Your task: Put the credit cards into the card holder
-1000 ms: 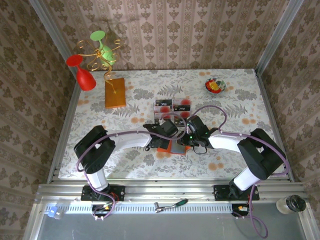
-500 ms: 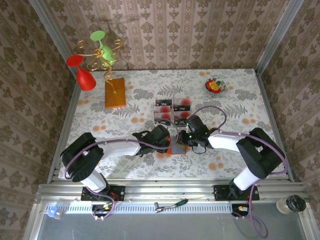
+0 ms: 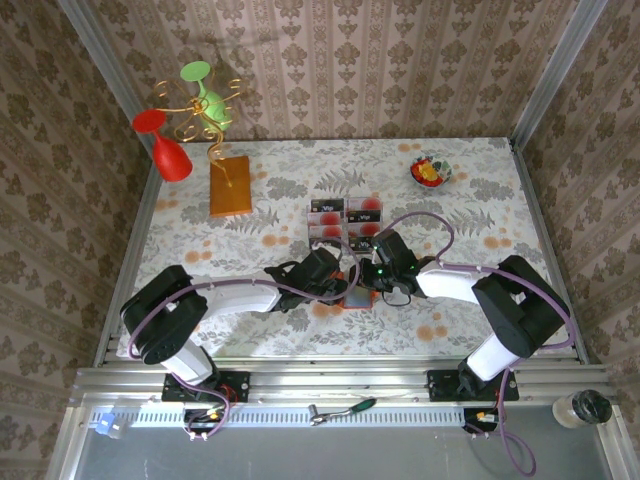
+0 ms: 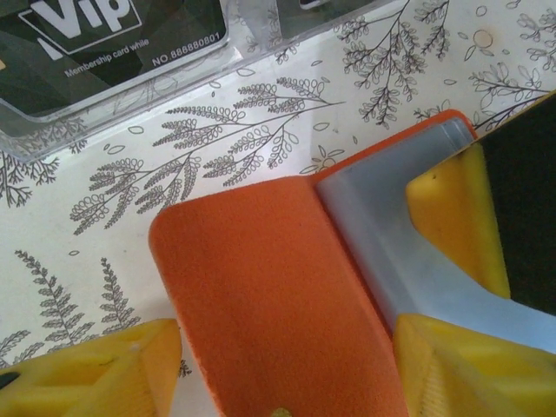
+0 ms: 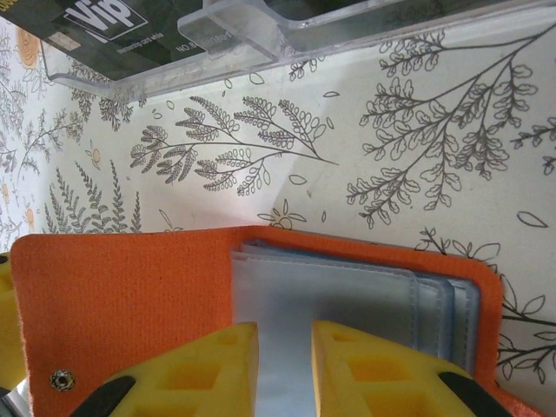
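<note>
The card holder (image 3: 352,297) lies open on the table, orange outside and grey-blue inside. In the left wrist view its orange flap (image 4: 261,287) sits between the wide-apart fingers of my left gripper (image 4: 278,369), with a sliver of table showing beside the left finger (image 4: 87,373). My left gripper (image 3: 338,280) is open. My right gripper (image 3: 370,283) comes from the other side. Its fingers stand a narrow gap apart over the clear sleeves (image 5: 347,295), and nothing is visibly pinched between them (image 5: 285,334). One right fingertip (image 4: 452,217) rests on the grey inside. The credit cards (image 3: 345,218), black with white "Vip" print (image 4: 104,43) (image 5: 95,22), lie in a clear tray just beyond.
An orange-brown block (image 3: 230,185) bearing a gold wire stand sits at the back left, with a red glass (image 3: 165,148) and a green glass (image 3: 205,92) hung on it. A small bowl (image 3: 430,172) stands at the back right. The floral tablecloth (image 3: 200,240) is bare on the left.
My left arm has swung its elbow out to the left and the left gripper's jaws have widened around the holder's flap. The right gripper has barely moved.
</note>
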`<state>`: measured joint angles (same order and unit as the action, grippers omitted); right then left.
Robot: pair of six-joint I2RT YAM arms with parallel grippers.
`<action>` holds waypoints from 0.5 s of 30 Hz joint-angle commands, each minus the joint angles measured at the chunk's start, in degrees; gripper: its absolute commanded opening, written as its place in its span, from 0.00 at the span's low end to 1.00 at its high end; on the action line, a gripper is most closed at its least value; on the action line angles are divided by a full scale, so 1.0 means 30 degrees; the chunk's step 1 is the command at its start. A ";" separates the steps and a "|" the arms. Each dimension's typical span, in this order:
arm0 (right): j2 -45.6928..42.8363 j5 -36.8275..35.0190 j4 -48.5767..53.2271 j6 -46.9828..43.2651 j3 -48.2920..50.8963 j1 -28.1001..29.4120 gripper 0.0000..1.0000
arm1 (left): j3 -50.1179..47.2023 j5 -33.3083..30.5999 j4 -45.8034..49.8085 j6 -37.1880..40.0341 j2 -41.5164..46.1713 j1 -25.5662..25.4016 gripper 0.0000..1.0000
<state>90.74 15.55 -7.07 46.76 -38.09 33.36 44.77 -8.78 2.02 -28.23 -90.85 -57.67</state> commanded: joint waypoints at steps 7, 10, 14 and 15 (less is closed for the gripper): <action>-0.0435 -0.0121 0.0921 -0.0570 0.0012 -0.0054 0.21 | -0.0513 -0.0277 -0.0029 0.0415 0.0471 -0.0022 0.67; -0.0737 0.0302 0.0790 -0.0697 -0.0012 -0.0022 0.14 | -0.0679 -0.0717 0.0291 0.0228 0.0990 0.0030 0.67; -0.0825 0.0889 0.0685 -0.0817 -0.0321 0.0266 0.08 | -0.1049 -0.1348 0.0494 -0.0290 0.1797 0.0179 0.65; -0.0732 0.0996 0.0735 -0.0872 -0.0500 0.0372 0.07 | -0.1120 -0.1367 0.0533 -0.0340 0.1906 0.0238 0.65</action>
<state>89.27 16.38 -5.96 45.12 -38.17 33.61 42.37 -10.66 2.24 -28.38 -87.31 -57.52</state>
